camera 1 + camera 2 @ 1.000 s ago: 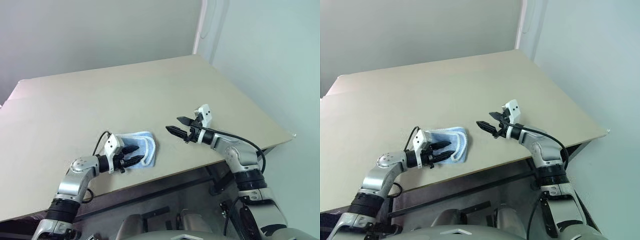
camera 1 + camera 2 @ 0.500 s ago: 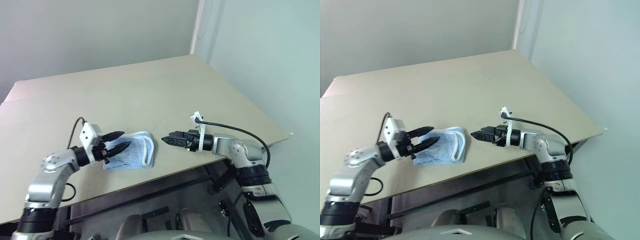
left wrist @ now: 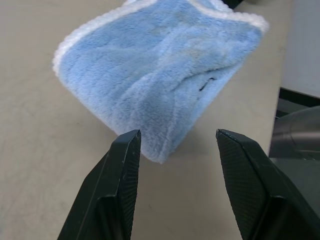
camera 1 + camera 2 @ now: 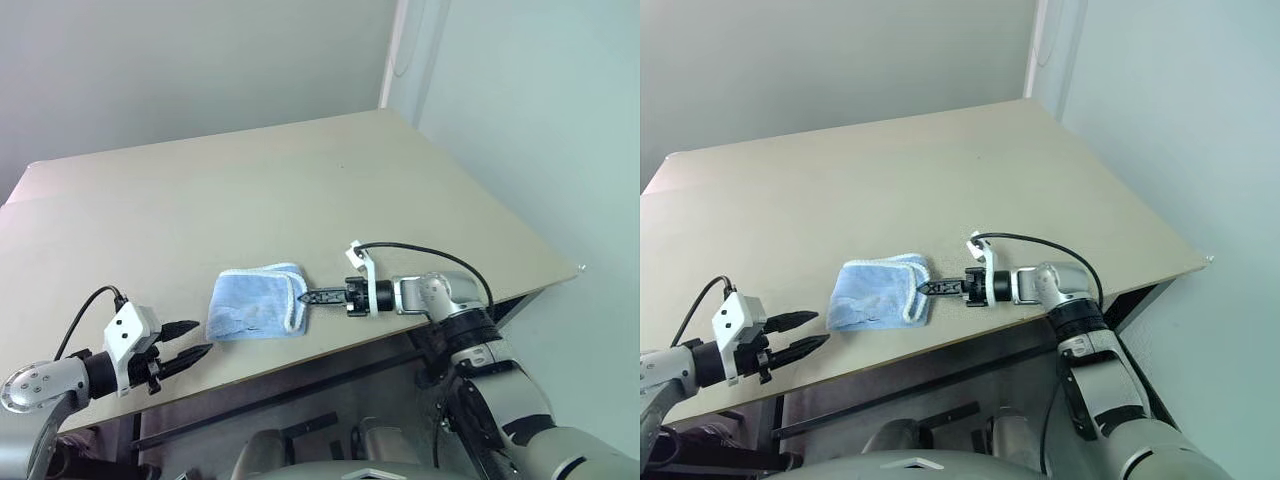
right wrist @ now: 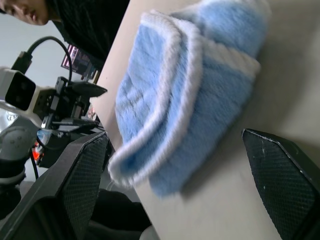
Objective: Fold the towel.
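**Towel folded near table edge, both grippers free**

Lies folded: towel [image 4: 256,304] near table [image 4: 300,190] front edge. Right gripper [image 4: 312,297] just beside its white-edged side, fingers spread wide, empty. Left gripper [image 4: 186,340] close by the towel's left corner, fingers parted, empty. Best approached low and level: slide under the loose edging, clamp both layers, avoid dragging.

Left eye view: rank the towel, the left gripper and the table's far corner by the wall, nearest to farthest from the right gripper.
1. The towel: just off the right gripper fingertips, at the table's near edge.
2. The left gripper: beyond the towel, inside the near edge.
3. The table's far corner: by the wall.
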Robot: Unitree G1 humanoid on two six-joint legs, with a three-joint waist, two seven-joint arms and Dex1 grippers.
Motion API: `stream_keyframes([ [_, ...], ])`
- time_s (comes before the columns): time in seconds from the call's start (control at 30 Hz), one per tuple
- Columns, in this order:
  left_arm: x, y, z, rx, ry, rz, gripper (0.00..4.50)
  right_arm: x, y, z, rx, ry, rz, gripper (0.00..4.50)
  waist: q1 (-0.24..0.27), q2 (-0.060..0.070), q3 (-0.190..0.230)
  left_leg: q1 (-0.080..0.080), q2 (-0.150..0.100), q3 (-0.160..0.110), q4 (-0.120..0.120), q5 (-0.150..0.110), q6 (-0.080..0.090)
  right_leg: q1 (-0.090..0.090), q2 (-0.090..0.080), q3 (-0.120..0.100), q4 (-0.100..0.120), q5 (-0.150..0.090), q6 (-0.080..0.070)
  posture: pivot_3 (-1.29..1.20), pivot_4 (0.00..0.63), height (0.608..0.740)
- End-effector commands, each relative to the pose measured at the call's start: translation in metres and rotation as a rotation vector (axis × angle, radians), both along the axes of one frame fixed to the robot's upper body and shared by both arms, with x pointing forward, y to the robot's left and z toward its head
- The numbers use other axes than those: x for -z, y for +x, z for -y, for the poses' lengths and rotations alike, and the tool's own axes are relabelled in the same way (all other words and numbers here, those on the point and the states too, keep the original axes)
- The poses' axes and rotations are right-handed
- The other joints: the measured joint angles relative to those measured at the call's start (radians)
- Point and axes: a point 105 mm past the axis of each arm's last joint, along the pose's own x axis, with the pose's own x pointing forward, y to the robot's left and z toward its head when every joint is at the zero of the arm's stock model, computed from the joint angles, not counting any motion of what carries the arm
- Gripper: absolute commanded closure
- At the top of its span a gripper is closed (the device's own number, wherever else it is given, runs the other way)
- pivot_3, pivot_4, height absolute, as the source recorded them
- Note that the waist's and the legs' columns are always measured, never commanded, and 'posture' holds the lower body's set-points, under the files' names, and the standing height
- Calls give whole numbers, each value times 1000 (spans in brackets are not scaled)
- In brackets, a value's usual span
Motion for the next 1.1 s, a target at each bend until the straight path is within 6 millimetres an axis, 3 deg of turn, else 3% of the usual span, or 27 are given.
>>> stream_keyframes([
  [0.03, -9, 4, 7, 7, -26, 48, 1986, -6, 6, -11, -4, 6, 26, 0, -4, 0, 0, 0, 0, 0, 0, 0, 0, 0, 0, 0, 0, 0, 0, 0, 0, 740],
  [0.6, -11, 14, 3, -2, -20, 77, 1986, -10, -1, -60, -121, 28, -9, 0, -15, -1, -1, 0, 1, -1, -2, 0, 0, -2, 3, 0, 2, 1, -2, 0, 0, 740],
  [0.73, -12, 17, 5, -1, -22, 87, 1986, -8, -2, -64, -139, 21, 3, 0, -11, -1, -1, -1, 1, 0, -2, 0, 0, -3, 3, 0, 2, 1, -2, 0, 0, 740],
  [0.9, -18, 30, 2, -20, -26, 118, 1939, -16, 5, -56, -111, 48, -4, 1740, -9, -1, 0, 0, 0, -1, -1, 0, 0, -2, 2, -1, 2, 1, -2, 0, 0, 740],
  [1.1, -29, 35, -9, -101, -80, 150, 1939, -57, 11, -49, -141, 165, 44, 3977, -10, -1, 0, -1, 0, 0, -2, 0, 0, -3, 2, 0, 2, 1, -2, 0, 0, 740],
])
